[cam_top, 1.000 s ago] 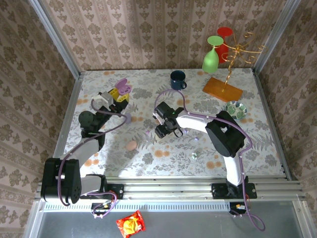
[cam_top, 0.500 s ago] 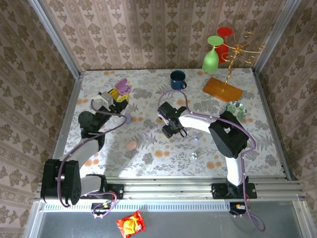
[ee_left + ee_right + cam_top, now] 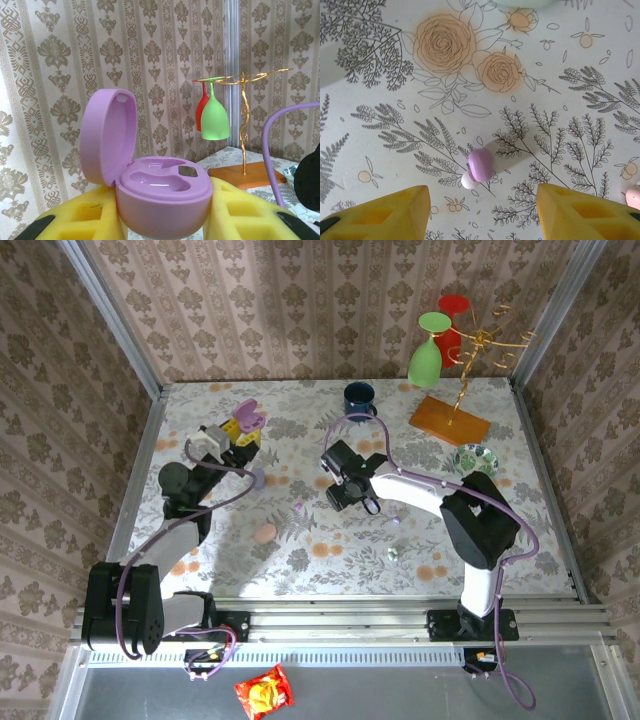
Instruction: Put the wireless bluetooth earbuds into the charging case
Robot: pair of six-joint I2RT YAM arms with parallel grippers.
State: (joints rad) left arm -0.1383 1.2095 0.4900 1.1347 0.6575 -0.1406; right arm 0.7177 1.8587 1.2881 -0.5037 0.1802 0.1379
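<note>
The left claw (image 3: pixel 165 212) is closed on the open purple case (image 3: pixel 161 187). The case is gripped between the yellow pads (image 3: pixel 87 216), with its lid raised on the claw's left and its two wells facing up. From above, this claw (image 3: pixel 243 430) is held well in from the left rail (image 3: pixel 140 472) of the table (image 3: pixel 520 540), with open cloth on that side.

The right claw (image 3: pixel 484 207) is spread wide above the table with nothing held. A purple earbud (image 3: pixel 481 164) lies just ahead of it on the cloth, centred between the lines of the two fingertips and untouched. A small white bit is seen touching the earbud; whether it belongs to it cannot be told.

In the top view, the right claw (image 3: pixel 338 496) is placed mid-table with open cloth all round. The earbud (image 3: pixel 297 508) lies just beyond its tips, a pink pebble (image 3: pixel 265 533) farther off, and a blue mug (image 3: pixel 359 398) well apart towards the far wall.

Compared with a second ago, the right claw has risen a little, and its elbow has swung outward. The earbud, the case and the left claw are unmoved.
</note>
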